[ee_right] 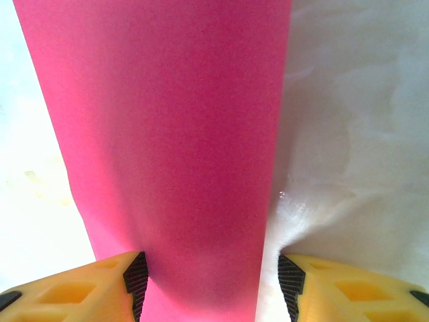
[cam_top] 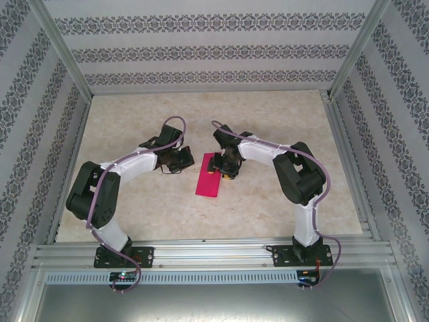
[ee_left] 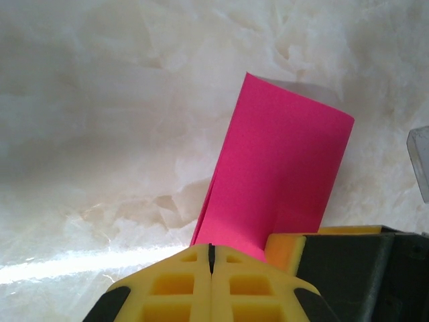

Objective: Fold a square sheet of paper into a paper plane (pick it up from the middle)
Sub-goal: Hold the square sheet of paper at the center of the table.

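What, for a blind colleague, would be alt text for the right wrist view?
A long strip of magenta-pink paper lies on the pale marbled table, running away from the camera between the right gripper's open yellow fingers.

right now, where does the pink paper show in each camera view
top external: the pink paper lies mid-picture on the tabletop, between the two arms.
left wrist: the pink paper sits right of centre, slanting upward.
right wrist: the pink paper covers left and middle, top to bottom.
shared landmark: the pale marbled tabletop beneath it.
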